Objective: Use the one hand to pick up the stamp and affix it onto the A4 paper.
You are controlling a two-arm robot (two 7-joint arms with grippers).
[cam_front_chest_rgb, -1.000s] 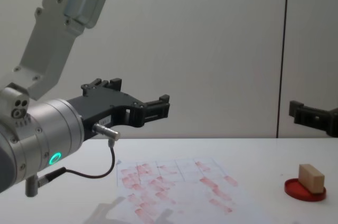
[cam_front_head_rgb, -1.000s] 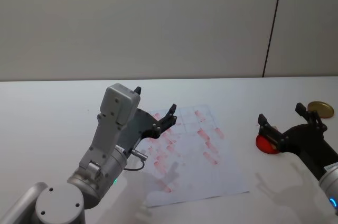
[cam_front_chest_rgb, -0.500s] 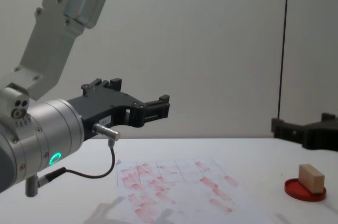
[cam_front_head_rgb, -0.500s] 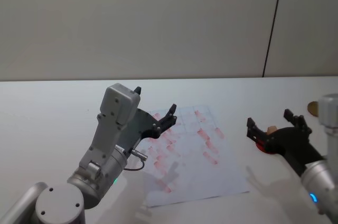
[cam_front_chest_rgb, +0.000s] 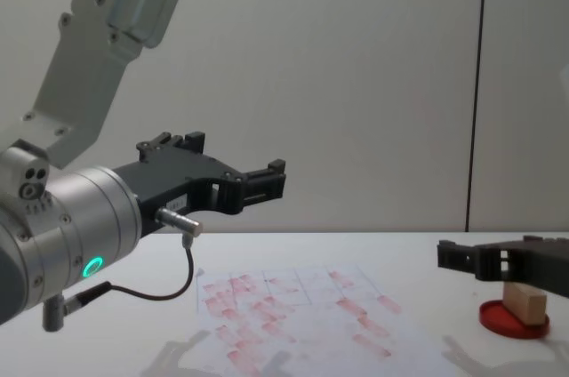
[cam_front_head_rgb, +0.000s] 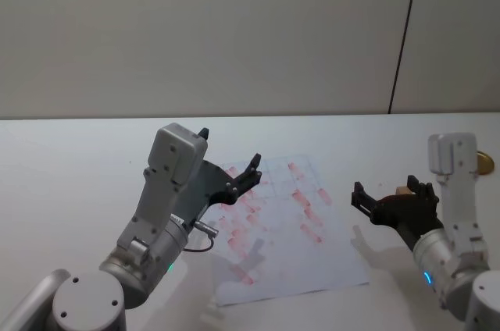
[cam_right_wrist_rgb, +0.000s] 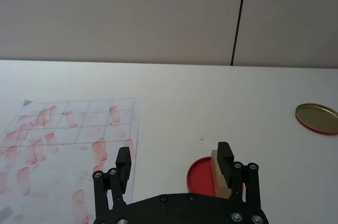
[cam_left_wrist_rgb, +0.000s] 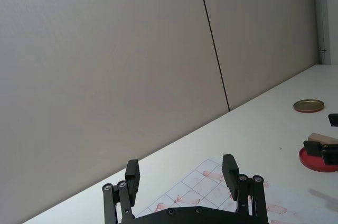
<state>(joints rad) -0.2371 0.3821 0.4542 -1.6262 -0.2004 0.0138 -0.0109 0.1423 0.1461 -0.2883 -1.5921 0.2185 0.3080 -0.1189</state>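
The tan wooden stamp (cam_right_wrist_rgb: 215, 174) stands on the red ink pad (cam_right_wrist_rgb: 199, 175), partly hidden behind one finger of my right gripper (cam_right_wrist_rgb: 174, 160). That gripper, with the blue ring, is open and holds nothing. In the head view the right gripper (cam_front_head_rgb: 391, 194) hovers just right of the A4 paper (cam_front_head_rgb: 312, 245), with the stamp (cam_front_head_rgb: 404, 190) showing behind it. In the chest view it (cam_front_chest_rgb: 498, 261) hangs just above the stamp (cam_front_chest_rgb: 523, 302) and pad (cam_front_chest_rgb: 513, 321). My left gripper (cam_front_head_rgb: 230, 150), with the green ring, is open above the paper's left part.
A gold round lid (cam_right_wrist_rgb: 317, 118) lies on the white table beyond the ink pad, to the far right. The left arm's elbow and wrist (cam_front_chest_rgb: 71, 226) stand large at the left. A wall with a dark seam rises behind the table.
My right gripper has swung left and lower, from right of the ink pad to over it near the paper's edge. The left arm, stamp and paper have not moved.
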